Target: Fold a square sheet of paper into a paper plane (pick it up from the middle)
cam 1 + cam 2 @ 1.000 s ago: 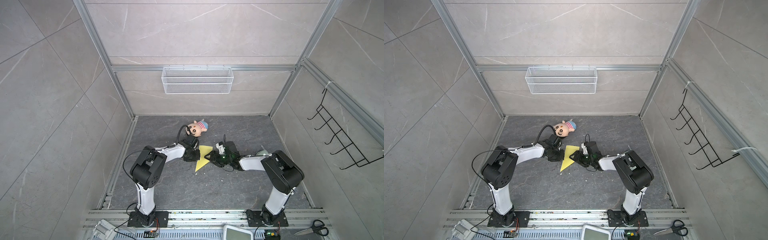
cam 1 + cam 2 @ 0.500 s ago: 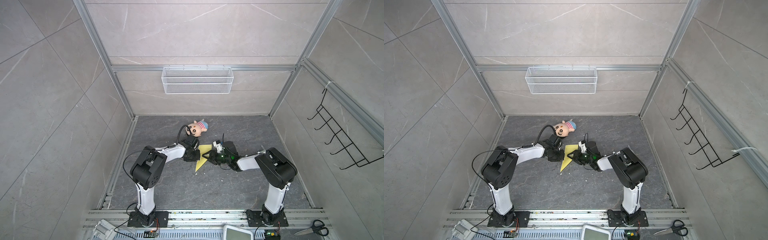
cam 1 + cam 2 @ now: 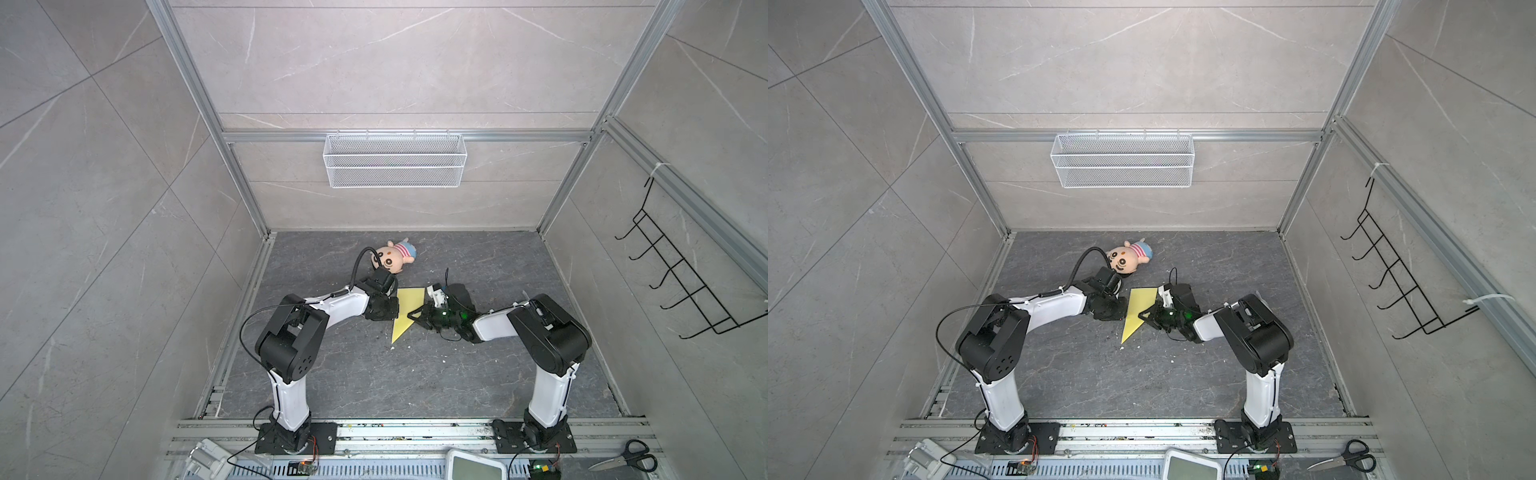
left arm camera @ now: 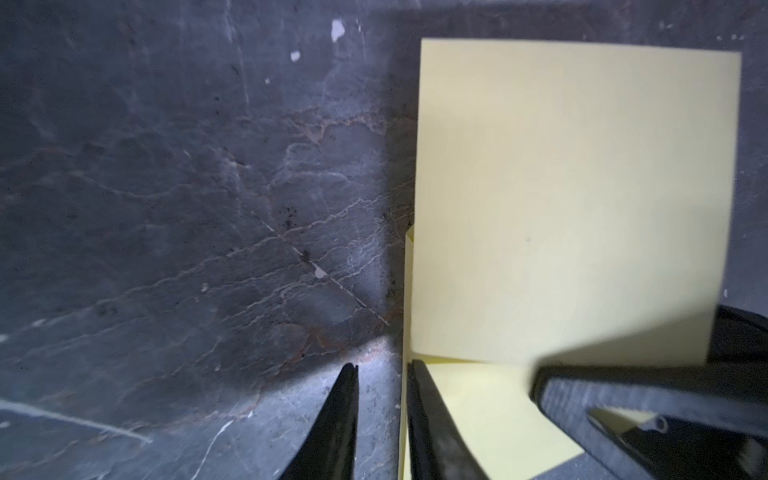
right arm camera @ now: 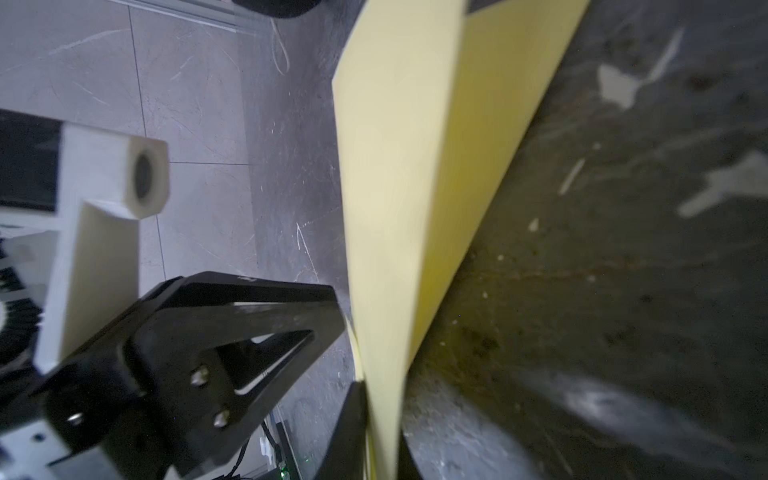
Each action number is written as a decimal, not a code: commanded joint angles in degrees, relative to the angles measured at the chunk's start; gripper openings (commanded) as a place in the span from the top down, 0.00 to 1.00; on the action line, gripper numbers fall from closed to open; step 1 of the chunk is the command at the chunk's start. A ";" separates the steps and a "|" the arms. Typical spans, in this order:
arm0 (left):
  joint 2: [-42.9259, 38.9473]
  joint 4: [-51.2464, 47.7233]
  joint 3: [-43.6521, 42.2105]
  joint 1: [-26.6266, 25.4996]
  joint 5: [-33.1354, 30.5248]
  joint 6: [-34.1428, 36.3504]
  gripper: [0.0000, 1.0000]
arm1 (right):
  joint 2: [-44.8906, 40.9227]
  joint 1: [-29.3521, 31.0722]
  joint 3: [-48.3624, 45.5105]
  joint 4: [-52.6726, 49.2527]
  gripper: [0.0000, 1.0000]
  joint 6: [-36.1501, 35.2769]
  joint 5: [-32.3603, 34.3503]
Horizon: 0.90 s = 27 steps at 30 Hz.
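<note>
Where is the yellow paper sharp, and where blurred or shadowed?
In both top views the folded yellow paper is small but sharp; in the left wrist view bright, one corner shadowed; in the right wrist view blurred near the lens.

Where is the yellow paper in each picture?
In a top view: yellow paper on the floor, near the doll.
In a top view: paper, same spot.
Left wrist view: paper close up, beside the left gripper.
Right wrist view: paper close up, tilted on edge.
Shared landmark: the black right gripper pinching it.

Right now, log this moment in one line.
left tool: parted, at folded paper edge | right tool: shut on paper, flap raised
</note>
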 commanded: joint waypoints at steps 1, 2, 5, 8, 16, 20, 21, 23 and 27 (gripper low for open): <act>-6.42 -0.92 0.33 0.98 -3.12 -0.53 0.64 | -0.87 -0.01 1.11 -3.46 0.95 -0.17 3.41; -7.77 -0.47 -0.33 1.24 -3.71 -0.71 0.58 | -1.88 -0.06 0.87 -4.77 0.95 -0.32 4.73; -11.67 3.15 -3.22 1.50 -3.68 0.50 0.39 | -5.43 -0.05 0.40 -9.34 0.95 -0.60 8.29; -15.36 9.70 -7.41 1.56 -1.00 3.84 0.23 | -9.73 -0.18 -0.27 -14.43 0.95 0.24 12.46; -18.28 28.15 -16.61 0.20 9.63 10.68 0.06 | -17.40 -1.58 -1.82 -24.72 0.95 8.18 20.40; -16.71 32.13 -18.40 -2.97 9.66 15.38 0.01 | -18.28 -2.12 -0.81 -28.38 0.95 10.32 20.51; -16.28 32.95 -18.73 -4.23 9.16 16.92 0.00 | -18.39 -2.25 -0.23 -30.07 0.95 10.55 20.90; -15.29 35.35 -19.57 -6.41 8.03 20.22 0.00 | -18.41 -2.44 0.28 -32.19 0.94 11.32 21.20; -12.17 38.56 -19.70 -8.95 7.56 25.21 0.03 | -17.96 -2.65 0.39 -34.09 0.94 14.31 20.80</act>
